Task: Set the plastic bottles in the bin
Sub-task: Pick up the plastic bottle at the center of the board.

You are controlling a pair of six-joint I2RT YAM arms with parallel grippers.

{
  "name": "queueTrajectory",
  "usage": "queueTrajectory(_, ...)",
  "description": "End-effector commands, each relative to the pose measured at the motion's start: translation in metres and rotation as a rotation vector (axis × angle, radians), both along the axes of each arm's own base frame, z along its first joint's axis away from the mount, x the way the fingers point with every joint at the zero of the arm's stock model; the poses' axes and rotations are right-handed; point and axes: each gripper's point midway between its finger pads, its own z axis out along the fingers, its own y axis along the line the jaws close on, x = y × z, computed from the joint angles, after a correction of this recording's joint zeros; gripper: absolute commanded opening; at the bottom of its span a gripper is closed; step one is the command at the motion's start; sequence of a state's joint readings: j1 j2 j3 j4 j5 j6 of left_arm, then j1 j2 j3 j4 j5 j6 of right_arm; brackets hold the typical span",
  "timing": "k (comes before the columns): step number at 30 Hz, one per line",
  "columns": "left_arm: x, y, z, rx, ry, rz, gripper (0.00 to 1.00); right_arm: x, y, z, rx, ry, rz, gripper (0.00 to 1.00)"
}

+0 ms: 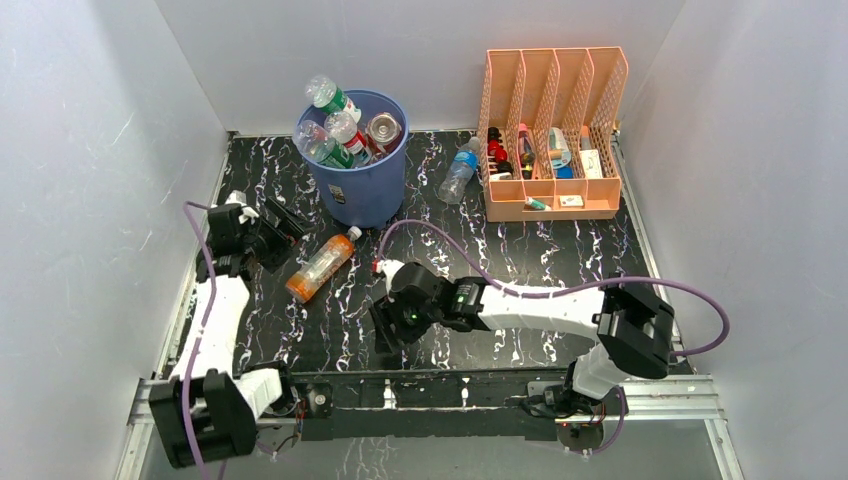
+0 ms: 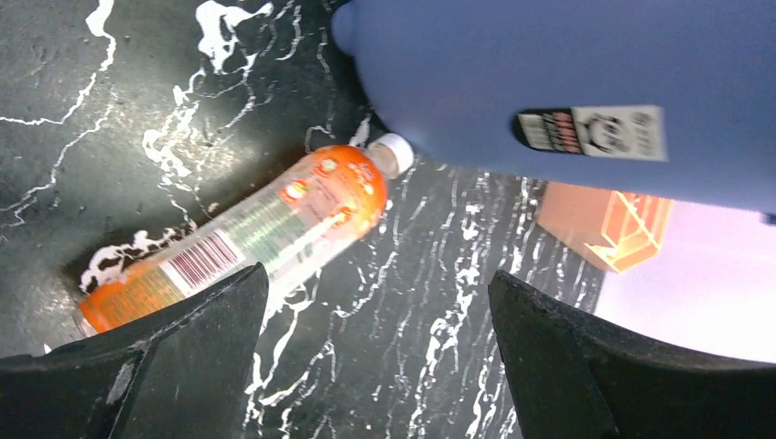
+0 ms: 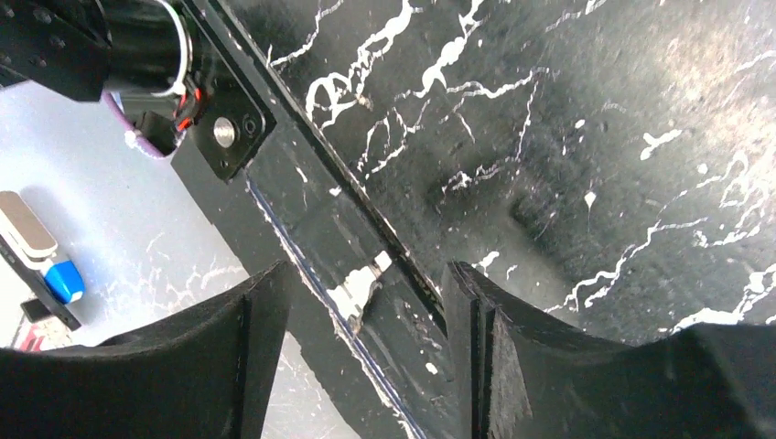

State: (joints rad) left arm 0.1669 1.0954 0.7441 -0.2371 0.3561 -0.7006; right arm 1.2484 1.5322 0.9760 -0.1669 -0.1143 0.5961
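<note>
right pincer point(image 3: 366, 279) — agape over table edge point(image 3: 316, 151)

1. The blue bin point(image 2: 512, 64) carries a small white sticker point(image 2: 590, 131). It has a black barcode patch at one end and a little cartoon figure in the middle, but its print is too blurred to read.
2. The orange bottle point(image 2: 274, 229) shows a barcode point(image 2: 203, 261) on a white patch of its label, and no digits are legible.
3. Two bottles in the bin point(image 1: 335, 100) wear green labels and the middle one a red and white label, with wording too small to make out.
</note>
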Motion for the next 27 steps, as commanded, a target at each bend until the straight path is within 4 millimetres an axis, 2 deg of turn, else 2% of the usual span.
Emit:
queueTrajectory(1, -0.023, -0.013, 0.025, -0.075, -0.012, 0.009, 0.89, 0.034, 0.023, 0.033, 0.069, -0.094, -0.018, 0.72)
queueTrajectory(3, -0.032, -0.015, 0.028, -0.089, 0.000, 0.016, 0.86, 0.049, 0.027, 0.041, 0.088, -0.102, -0.029, 0.72)
queueTrajectory(5, -0.044, -0.022, 0.027, -0.132, 0.024, 0.022, 0.78, 0.068, 0.028, 0.047, 0.105, -0.097, -0.051, 0.71)
queueTrajectory(7, -0.056, -0.027, 0.020, -0.175, 0.059, 0.037, 0.68, 0.084, 0.028, 0.055, 0.134, -0.088, -0.070, 0.70)
queueTrajectory(9, -0.067, -0.033, 0.010, -0.216, 0.093, 0.041, 0.65, 0.095, 0.025, 0.061, 0.154, -0.079, -0.083, 0.70)
queueTrajectory(13, -0.088, -0.039, -0.009, -0.270, 0.144, 0.081, 0.63, 0.107, 0.017, 0.068, 0.168, -0.075, -0.095, 0.70)
queueTrajectory(18, -0.104, -0.044, -0.012, -0.341, 0.131, 0.135, 0.62, 0.111, 0.007, 0.068, 0.174, -0.066, -0.103, 0.70)
queueTrajectory(24, -0.106, -0.034, -0.038, -0.298, 0.203, 0.200, 0.78, 0.109, 0.004, 0.065, 0.183, -0.048, -0.096, 0.70)
queueTrajectory(25, -0.104, -0.033, -0.043, -0.298, 0.214, 0.206, 0.83, 0.108, 0.003, 0.064, 0.181, -0.046, -0.097, 0.70)
queueTrajectory(26, -0.102, -0.031, -0.049, -0.291, 0.228, 0.216, 0.94, 0.108, 0.003, 0.064, 0.181, -0.044, -0.096, 0.70)
queueTrajectory(27, -0.100, -0.030, -0.053, -0.284, 0.242, 0.223, 0.98, 0.108, 0.002, 0.063, 0.180, -0.044, -0.097, 0.70)
